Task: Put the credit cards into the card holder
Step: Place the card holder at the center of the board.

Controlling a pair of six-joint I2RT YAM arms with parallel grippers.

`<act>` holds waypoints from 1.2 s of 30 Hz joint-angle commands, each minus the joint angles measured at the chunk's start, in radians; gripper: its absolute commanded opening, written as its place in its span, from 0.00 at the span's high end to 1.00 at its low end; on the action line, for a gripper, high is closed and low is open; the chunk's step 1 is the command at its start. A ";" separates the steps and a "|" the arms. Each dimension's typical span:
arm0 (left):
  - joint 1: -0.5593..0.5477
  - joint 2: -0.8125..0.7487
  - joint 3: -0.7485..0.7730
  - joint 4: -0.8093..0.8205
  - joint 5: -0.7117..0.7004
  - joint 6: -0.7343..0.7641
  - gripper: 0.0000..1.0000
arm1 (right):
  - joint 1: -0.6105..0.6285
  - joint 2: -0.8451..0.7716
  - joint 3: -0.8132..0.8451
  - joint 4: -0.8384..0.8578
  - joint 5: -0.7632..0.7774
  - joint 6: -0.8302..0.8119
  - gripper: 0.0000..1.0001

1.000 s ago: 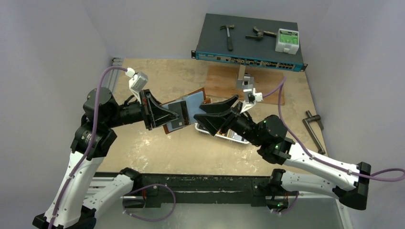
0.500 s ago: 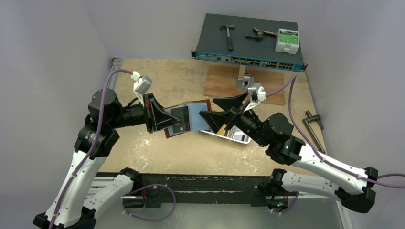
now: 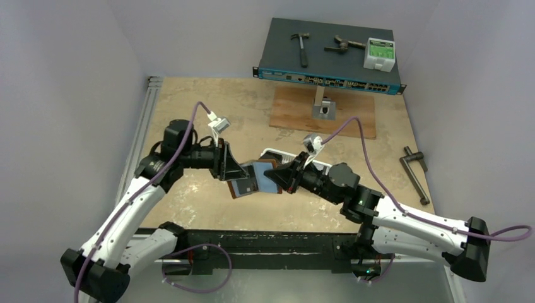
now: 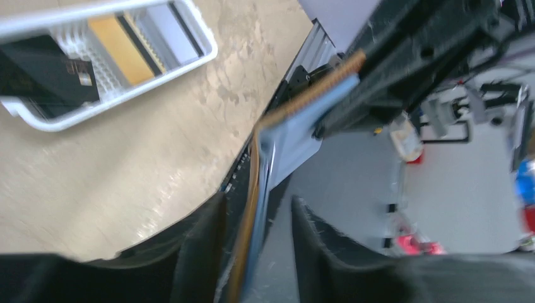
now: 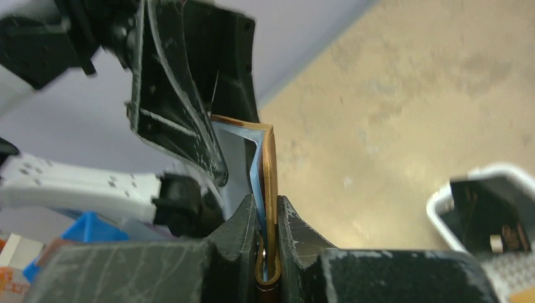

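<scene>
The card holder (image 5: pixel 271 170) hangs in the air between the two hands, above the surface (image 3: pixel 208 107) and touching nothing else. The right hand (image 5: pixel 268 208) is pressed together on its brown edge, which runs up out of the fingertips. A bluish sheet lies against its inner face, and I cannot tell whether that is a card or the lining. At the holder's far end, the left hand (image 4: pixel 255 205) has its fingers a little apart around the edge. A sliver of daylight shows on one side, so this hand looks loosened rather than pinching.

The main risk is that the whole weight now seems to fall on the right hand's narrow hold along one edge. Leather this thin can pivot or creep between the fingertips. If the left hand draws off sideways and drags on the edge, it could twist the holder out of that pinch and drop it.

The free flap could also swing closed once nothing props it. That would hide the pockets and leave no mouth to aim a card at. Anything only part-seated in a pocket might slide out if the holder tips opening-down.

The hands are very close, fingertip almost to fingertip, so a careless retreat could knock them together.

A black card (image 4: pixel 44 76) and an orange-yellow card (image 4: pixel 120 41) lie in the white slotted tray (image 4: pixel 202 44), just behind the right hand. A reach for them passes near the held holder and could bump it.
</scene>
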State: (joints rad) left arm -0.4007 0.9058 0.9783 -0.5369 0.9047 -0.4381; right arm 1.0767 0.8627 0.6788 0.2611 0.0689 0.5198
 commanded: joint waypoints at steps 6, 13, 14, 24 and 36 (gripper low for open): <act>-0.003 0.183 -0.083 -0.124 -0.234 0.350 0.04 | 0.001 -0.013 -0.190 -0.083 0.008 0.219 1.00; -0.041 0.200 0.009 -0.192 -0.351 0.645 0.00 | 0.000 0.165 -0.317 0.056 -0.015 0.389 1.00; -0.063 0.205 0.030 -0.223 -0.365 0.696 0.00 | -0.002 0.208 -0.323 0.092 -0.029 0.413 1.00; -0.307 0.071 -0.157 -0.241 -0.303 1.319 0.01 | -0.001 0.444 -0.244 0.079 -0.034 0.487 1.00; -0.436 0.339 -0.207 -0.094 -0.246 1.634 0.04 | -0.051 0.337 -0.428 0.299 -0.052 0.528 1.00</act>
State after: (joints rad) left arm -0.8162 1.1744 0.7258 -0.6872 0.6025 1.0012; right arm 1.0573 1.1942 0.2932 0.4335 0.0299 1.0126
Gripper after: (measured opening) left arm 0.973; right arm 0.081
